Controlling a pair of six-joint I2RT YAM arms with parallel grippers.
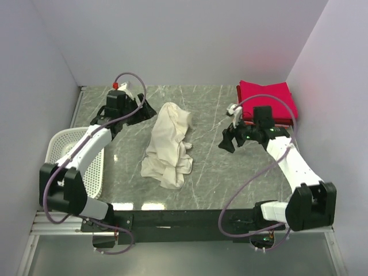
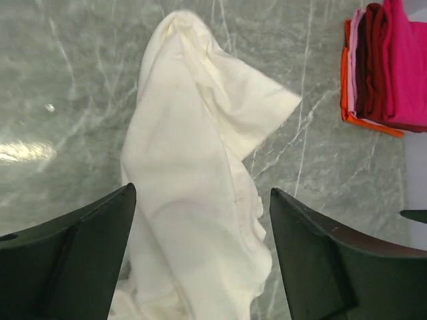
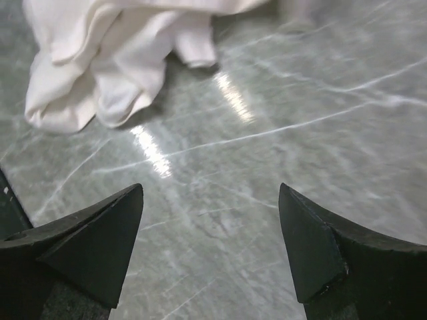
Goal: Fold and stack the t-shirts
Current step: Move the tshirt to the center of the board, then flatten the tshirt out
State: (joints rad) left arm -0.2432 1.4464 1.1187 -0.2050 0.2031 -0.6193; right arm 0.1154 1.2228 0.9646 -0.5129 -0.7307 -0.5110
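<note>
Left gripper (image 2: pixel 201 193) and right gripper (image 3: pixel 210 190) are set wide open, empty; the crumpled cream t-shirt (image 1: pixel 168 144) is to be spread flat.

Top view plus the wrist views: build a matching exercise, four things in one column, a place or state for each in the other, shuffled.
Things:
1. cream t-shirt
2. folded t-shirts
3. basket
4. right claw

Places or states:
A. stacked in the far right corner of the table
B. open, holding nothing
C. crumpled, mid-table
D. at the left edge

Pairs: 1-C, 2-A, 3-D, 4-B
</note>
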